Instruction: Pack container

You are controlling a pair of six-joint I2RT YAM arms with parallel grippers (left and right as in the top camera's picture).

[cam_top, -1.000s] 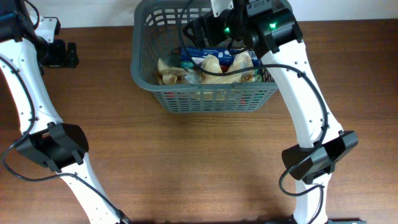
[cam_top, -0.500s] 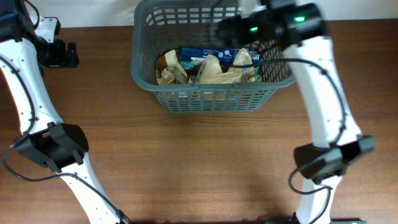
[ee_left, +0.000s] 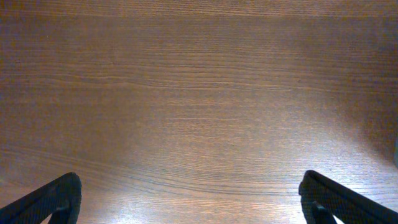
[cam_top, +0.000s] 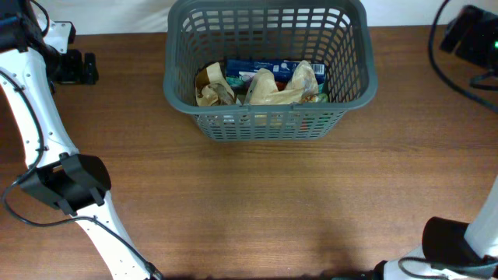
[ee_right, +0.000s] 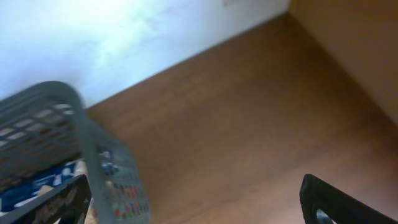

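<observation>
Wide apart, empty — left tool (ee_left: 189, 198) and right tool (ee_right: 196, 202); container (cam_top: 268, 124) holds what look like snack packets (cam_top: 268, 84).

Left arm (cam_top: 31, 117): slim white links joined by bulky black joint housings, with a thin black cable (cam_top: 6, 204) looping alongside. Right arm (cam_top: 475, 35): white with black housings and trailing black cables. Left gripper (ee_left: 196, 202) and right gripper (ee_right: 199, 202) have matte black fingers.

Container (cam_top: 268, 126) at the table's (cam_top: 249, 202) back edge, packets (cam_top: 272, 85) inside, between left claw (cam_top: 80, 68) and right claw (ee_right: 196, 202).
</observation>
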